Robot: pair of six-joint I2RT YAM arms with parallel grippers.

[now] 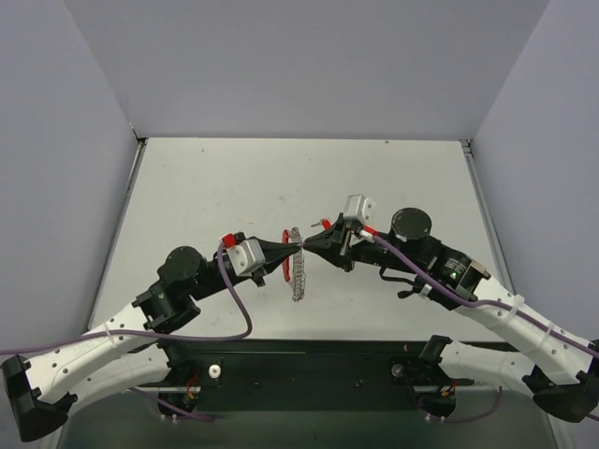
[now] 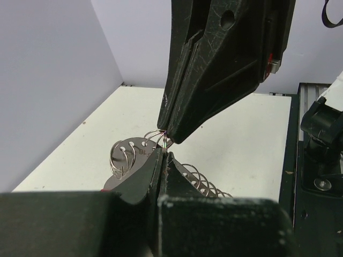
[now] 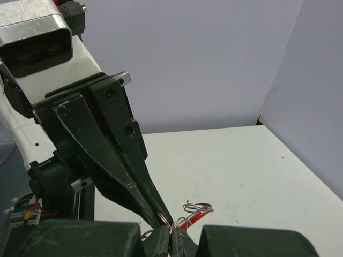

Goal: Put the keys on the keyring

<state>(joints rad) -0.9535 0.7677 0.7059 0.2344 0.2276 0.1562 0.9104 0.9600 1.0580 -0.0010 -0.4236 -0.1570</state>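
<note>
Pinching the keyring (image 1: 299,271) tip to tip, left gripper (image 1: 293,248) and right gripper (image 1: 310,247) clamped

Part of keyring (image 1: 299,267) behind jaws

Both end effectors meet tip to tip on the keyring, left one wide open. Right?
No. The left end effector is shut, not wide open; the left wrist view shows it. It does meet the right end effector tip to tip on the keyring.
</note>
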